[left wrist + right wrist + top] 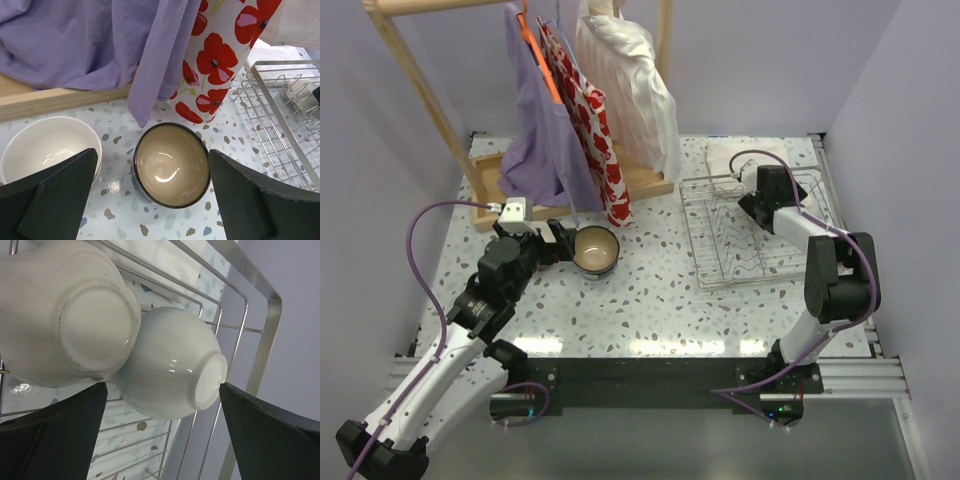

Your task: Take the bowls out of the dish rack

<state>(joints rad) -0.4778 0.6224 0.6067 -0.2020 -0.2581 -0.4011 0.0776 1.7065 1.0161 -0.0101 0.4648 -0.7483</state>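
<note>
Mid-unloading, the right jaws stood wide open and empty around a white bowl [170, 370] in the dish rack [740, 262] at three o'clock; closing on it looked next. The left jaws gaped empty above a tan bowl [172, 165] on the table [650, 310].

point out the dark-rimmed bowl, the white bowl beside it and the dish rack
dark-rimmed bowl [172, 165]: left wrist view, on its beige inside
white bowl [47, 145]: left wrist view, on its inner wall
dish rack [735, 245]: top external view, on its bare wire floor
</note>
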